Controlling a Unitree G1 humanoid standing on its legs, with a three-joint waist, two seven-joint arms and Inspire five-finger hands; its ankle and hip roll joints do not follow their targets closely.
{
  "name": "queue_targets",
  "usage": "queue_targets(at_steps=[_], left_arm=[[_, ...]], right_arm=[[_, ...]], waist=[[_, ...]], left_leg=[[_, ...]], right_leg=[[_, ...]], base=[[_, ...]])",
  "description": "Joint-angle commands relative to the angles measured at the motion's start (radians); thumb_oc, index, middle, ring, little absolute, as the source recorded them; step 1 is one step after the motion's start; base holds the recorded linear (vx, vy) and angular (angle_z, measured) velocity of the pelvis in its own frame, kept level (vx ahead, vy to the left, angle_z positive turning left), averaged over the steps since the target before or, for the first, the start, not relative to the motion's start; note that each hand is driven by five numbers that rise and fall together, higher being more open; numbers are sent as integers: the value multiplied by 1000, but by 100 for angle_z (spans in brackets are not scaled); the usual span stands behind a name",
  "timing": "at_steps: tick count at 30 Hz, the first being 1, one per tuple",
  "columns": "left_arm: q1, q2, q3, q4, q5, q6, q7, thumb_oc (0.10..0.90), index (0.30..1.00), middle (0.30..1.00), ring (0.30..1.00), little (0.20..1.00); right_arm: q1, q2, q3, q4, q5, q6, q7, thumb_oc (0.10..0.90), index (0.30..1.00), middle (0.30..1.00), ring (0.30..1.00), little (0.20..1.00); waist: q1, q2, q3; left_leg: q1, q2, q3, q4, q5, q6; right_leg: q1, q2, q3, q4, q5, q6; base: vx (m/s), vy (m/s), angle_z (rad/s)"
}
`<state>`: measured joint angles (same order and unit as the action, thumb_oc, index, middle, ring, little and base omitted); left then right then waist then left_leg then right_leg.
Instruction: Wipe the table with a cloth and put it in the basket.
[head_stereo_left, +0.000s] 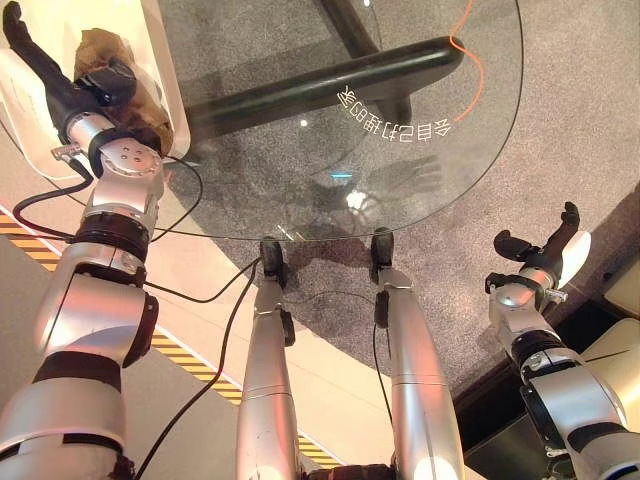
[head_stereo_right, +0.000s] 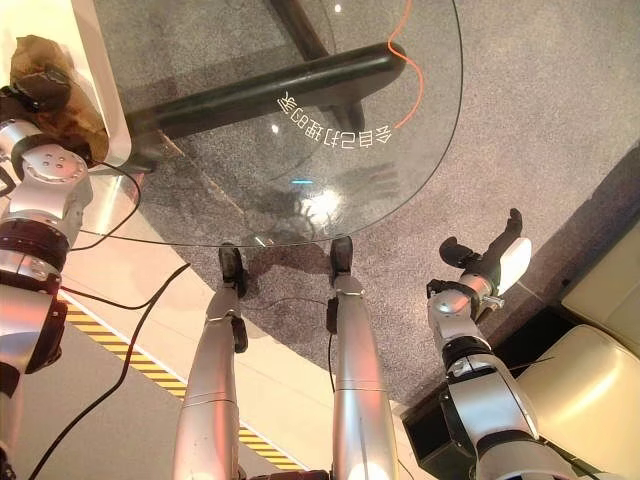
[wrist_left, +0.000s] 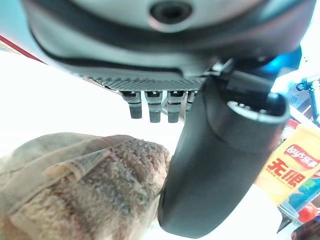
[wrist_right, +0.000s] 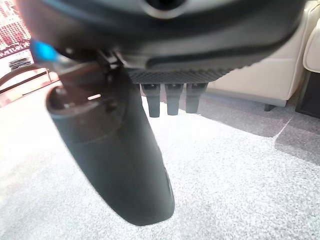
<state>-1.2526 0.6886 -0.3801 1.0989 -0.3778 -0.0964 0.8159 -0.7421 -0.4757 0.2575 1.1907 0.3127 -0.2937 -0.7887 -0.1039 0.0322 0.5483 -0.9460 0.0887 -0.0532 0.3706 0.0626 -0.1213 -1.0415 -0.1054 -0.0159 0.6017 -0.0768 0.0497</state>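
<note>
A crumpled brown cloth (head_stereo_left: 98, 45) lies inside the white basket (head_stereo_left: 170, 95) at the far left, on the round glass table (head_stereo_left: 420, 170). My left hand (head_stereo_left: 60, 85) hangs over the basket with its fingers straight and open. In the left wrist view its thumb (wrist_left: 210, 165) stands right beside the cloth (wrist_left: 85, 185), not curled round it. My right hand (head_stereo_left: 545, 245) hovers open over the grey carpet, to the right of the table and apart from it. The right wrist view shows its straight fingers (wrist_right: 172, 97) above bare carpet.
A dark table leg (head_stereo_left: 330, 85) shows through the glass, and an orange line is printed on it. Yellow-black tape (head_stereo_left: 190, 358) crosses the floor at the lower left. A cream seat (head_stereo_right: 590, 385) stands at the lower right. A yellow snack canister (wrist_left: 295, 170) lies near the basket.
</note>
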Motion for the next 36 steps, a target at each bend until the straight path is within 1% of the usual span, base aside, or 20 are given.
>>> queue_targets(at_steps=[1, 4, 8, 10, 12, 13, 15, 17, 18, 19, 20, 21, 22, 24, 25, 26, 27, 28, 32, 36], left_arm=[[-67, 113, 49, -2, 28, -56, 70, 800, 900, 900, 900, 900], [-61, 116, 52, 0, 19, -59, 71, 800, 900, 900, 900, 900], [-53, 114, 62, -1, 9, -79, 87, 800, 900, 900, 900, 900], [-46, 114, 68, -15, 1, -100, 101, 800, 900, 900, 900, 900], [-32, 117, 80, -35, 3, -142, 114, 800, 900, 900, 900, 900], [-29, 117, 82, -39, 5, -144, 115, 800, 900, 900, 900, 900], [-6, 123, 99, -76, 18, -179, 137, 800, 900, 900, 900, 900], [8, 125, 106, -93, 17, -194, 147, 800, 900, 900, 900, 900], [30, 132, 129, -123, 11, -224, 151, 800, 900, 900, 900, 900], [36, 133, 132, -126, 8, -223, 146, 800, 900, 900, 900, 900], [59, 144, 151, -147, 0, -246, 136, 800, 900, 900, 900, 900], [77, 148, 163, -161, -4, -262, 128, 800, 900, 900, 900, 900], [95, 155, 178, -172, -9, -278, 114, 800, 900, 900, 900, 900], [143, 168, 212, -189, -9, -308, 78, 800, 900, 900, 900, 900], [189, 174, 235, -201, -8, -319, 52, 800, 900, 900, 900, 900], [212, 177, 248, -208, -7, -320, 36, 800, 900, 900, 900, 900], [236, 179, 258, -216, -10, -321, 19, 800, 900, 900, 900, 900], [271, 184, 275, -229, -15, -321, 2, 800, 900, 900, 900, 900], [409, 181, 352, -249, -42, -330, -76, 800, 900, 900, 900, 900], [512, 169, 405, -250, -73, -325, -153, 800, 900, 900, 900, 900]], right_arm=[[58, -36, -17, -26, -3, -32, -68, 800, 900, 900, 900, 900], [60, -36, -13, -30, -2, -30, -67, 800, 900, 900, 900, 900], [63, -33, -14, -29, -5, -26, -59, 800, 900, 900, 900, 900], [70, -27, -14, -30, -7, -24, -64, 800, 900, 900, 900, 900], [83, -20, -16, -26, -6, -25, -62, 800, 900, 900, 900, 900], [86, -18, -16, -26, -7, -24, -62, 800, 900, 900, 900, 900], [115, -6, -21, -28, -24, -15, -63, 800, 900, 900, 900, 900], [127, -2, -23, -30, -28, -11, -64, 800, 900, 900, 900, 900], [146, 7, -32, -28, -37, -1, -62, 800, 900, 900, 900, 900], [149, 7, -32, -28, -38, 0, -62, 800, 900, 900, 900, 900], [169, 9, -43, -22, -42, -1, -55, 800, 900, 900, 900, 900], [184, 12, -50, -19, -44, -5, -51, 800, 900, 900, 900, 900], [196, 12, -60, -13, -50, -8, -41, 800, 900, 900, 900, 900], [229, 10, -78, -4, -57, -16, -18, 800, 900, 900, 900, 900], [259, 9, -89, -4, -64, -15, -1, 800, 900, 900, 900, 900], [273, 10, -93, -4, -68, -15, 6, 800, 900, 900, 900, 900], [289, 11, -98, -4, -76, -17, 12, 800, 900, 900, 900, 900], [306, 6, -105, -10, -81, -9, 24, 800, 900, 900, 900, 900], [381, 2, -133, -14, -97, 1, 56, 800, 900, 900, 900, 900], [439, 2, -157, -5, -107, 11, 89, 800, 900, 900, 900, 900]], waist=[[17, -7, -28], [17, -8, -28], [16, -9, -28], [16, -8, -28], [16, -7, -28], [16, -6, -28], [17, -1, -28], [18, 1, -28], [22, 3, -28], [23, 4, -28], [28, 7, -28], [31, 7, -28], [33, 7, -28], [36, 8, -31], [40, 9, -55], [42, 11, -69], [43, 13, -81], [47, 15, -99], [58, 24, -172], [67, 31, -231]], left_leg=[[0, -84, 64, 106, -121, 100], [7, -84, 64, 104, -121, 99], [21, -85, 64, 99, -119, 100], [33, -85, 63, 95, -118, 100], [61, -86, 62, 86, -115, 100], [67, -86, 63, 84, -113, 99], [119, -88, 62, 59, -102, 96], [140, -90, 62, 47, -97, 95], [192, -94, 64, 15, -89, 91], [202, -94, 65, 9, -87, 90], [249, -98, 68, -26, -69, 85], [286, -102, 69, -40, -74, 83], [318, -104, 70, -64, -61, 80], [409, -105, 75, -114, -53, 77], [457, -105, 76, -150, -54, 73], [473, -104, 77, -173, -40, 71], [498, -104, 78, -190, -44, 69], [526, -104, 82, -223, -30, 68], [630, -99, 94, -330, -13, 60], [711, -99, 95, -386, -10, 59]], right_leg=[[56, 91, -38, -56, -19, -31], [63, 92, -37, -60, -16, -30], [74, 95, -33, -67, -11, -28], [83, 96, -29, -70, -7, -26], [106, 101, -24, -76, -2, -23], [111, 102, -23, -77, -2, -23], [157, 105, -16, -98, 6, -17], [175, 106, -15, -107, 9, -14], [225, 103, -18, -136, 15, -8], [235, 102, -19, -142, 16, -7], [284, 95, -26, -175, 32, -1], [323, 91, -28, -189, 26, 3], [357, 86, -31, -215, 40, 6], [448, 71, -34, -266, 50, 12], [495, 62, -33, -298, 48, 17], [513, 59, -34, -321, 62, 19], [536, 55, -35, -332, 56, 22], [564, 49, -39, -361, 68, 25], [674, 29, -49, -446, 74, 37], [765, 20, -63, -492, 68, 40]], base=[[0, 0, 0], [0, 0, 0], [0, 0, 0], [0, 0, 0], [0, 0, 0], [0, 0, 0], [-29, -39, 1], [-35, -43, 0], [-46, -43, -1], [-86, -60, -2], [-55, -46, -3], [-84, -61, -3], [-44, -48, -3], [-4, -47, -5], [35, -36, -5], [69, -18, -2], [0, 0, 0], [51, -12, 2], [42, 4, 5], [19, 11, 3]])
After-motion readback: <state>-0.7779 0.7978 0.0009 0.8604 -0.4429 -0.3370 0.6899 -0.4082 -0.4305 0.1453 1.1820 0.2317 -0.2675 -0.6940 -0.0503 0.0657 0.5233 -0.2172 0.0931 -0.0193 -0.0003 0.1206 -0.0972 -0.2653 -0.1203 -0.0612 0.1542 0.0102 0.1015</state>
